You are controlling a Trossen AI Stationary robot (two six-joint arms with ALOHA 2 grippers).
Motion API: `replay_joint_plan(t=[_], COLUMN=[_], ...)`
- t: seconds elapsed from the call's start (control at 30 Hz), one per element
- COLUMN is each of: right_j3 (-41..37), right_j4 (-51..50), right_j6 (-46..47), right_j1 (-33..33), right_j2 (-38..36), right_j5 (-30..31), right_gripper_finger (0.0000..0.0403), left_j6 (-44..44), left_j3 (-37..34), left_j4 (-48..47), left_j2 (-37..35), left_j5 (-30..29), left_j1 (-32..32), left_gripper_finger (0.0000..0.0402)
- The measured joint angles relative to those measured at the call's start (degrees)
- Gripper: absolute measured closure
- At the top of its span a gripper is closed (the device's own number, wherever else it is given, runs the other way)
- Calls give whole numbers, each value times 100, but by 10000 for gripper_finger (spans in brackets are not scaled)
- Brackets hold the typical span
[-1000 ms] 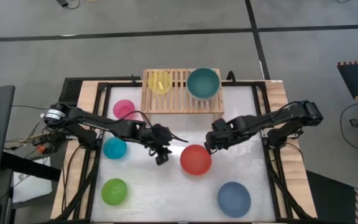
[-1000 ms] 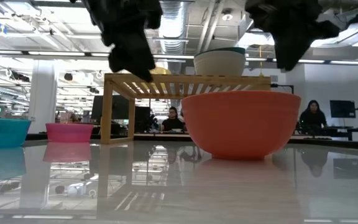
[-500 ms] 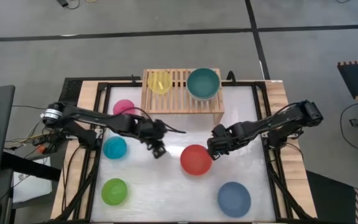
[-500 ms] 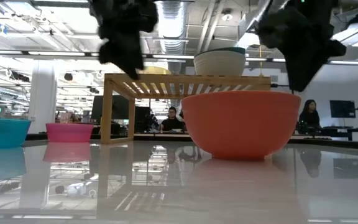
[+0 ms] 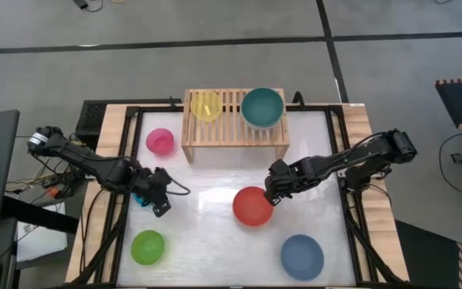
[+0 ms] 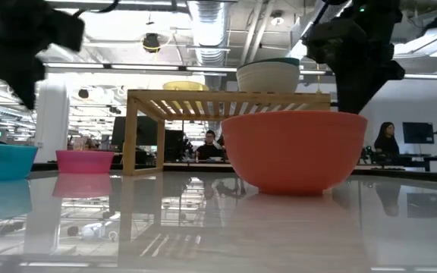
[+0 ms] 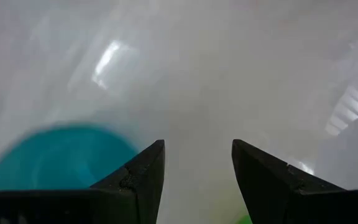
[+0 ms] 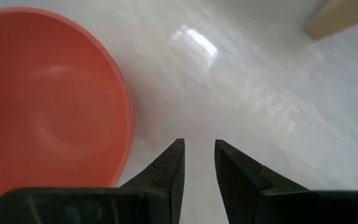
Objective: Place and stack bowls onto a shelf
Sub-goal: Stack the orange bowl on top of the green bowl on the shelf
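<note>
Nearest the bottom of the high view, the blue bowl [image 5: 301,257] sits at lower right of the white counter [image 5: 215,241] and the lime bowl [image 5: 147,246] at lower left, well apart.

Above them, at centre, the red bowl [image 5: 253,205] stands upright. The right gripper [image 5: 272,193] hangs just beside its upper-right rim, not touching it. In the right wrist view its fingers [image 8: 169,171] stand a narrow gap apart over bare counter with nothing between them, the red bowl's rim just to their side.

At the left of the high view the left gripper [image 5: 160,205] is over the counter beside the cyan bowl [image 5: 140,195], which its arm mostly covers. In the left wrist view its fingers [image 7: 143,174] are part open and empty, and the cyan bowl shows blurred beside one of them.

Farther up, the pink bowl [image 5: 160,140] rests on the counter just left of the shelf [image 5: 231,132].

The shelf stands at the top centre of the counter. On its slats sit the yellow bowl [image 5: 206,106] at left and the teal bowl [image 5: 262,107] at right; in the low view the teal bowl is nested in a cream bowl [image 6: 268,76].

Beyond the counter, the low view shows people [image 6: 386,140] seated in the room.
</note>
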Motion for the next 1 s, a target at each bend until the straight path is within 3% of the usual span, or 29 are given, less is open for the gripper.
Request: replay_joint_plan(t=[0.17,0.4,0.77,1.0], right_j3=[0,0,0,-2], right_j4=[230,412,554,629], right_j6=[-174,-446,-485,-465], right_j1=[12,-93,-186,-260], right_j2=[0,0,2,122], right_j5=[-3,-4,-9,-12], right_gripper_finger=[290,290,290,290], left_j6=[-757,-773,-463,-799], left_j3=[-465,-491,-960,-973], left_j4=[-12,-712,137,256], left_j2=[-270,-118,526,599], left_j5=[9,-60,295,329], left_j1=[-317,-387,-387,-383], left_gripper_finger=[230,230,231,264])
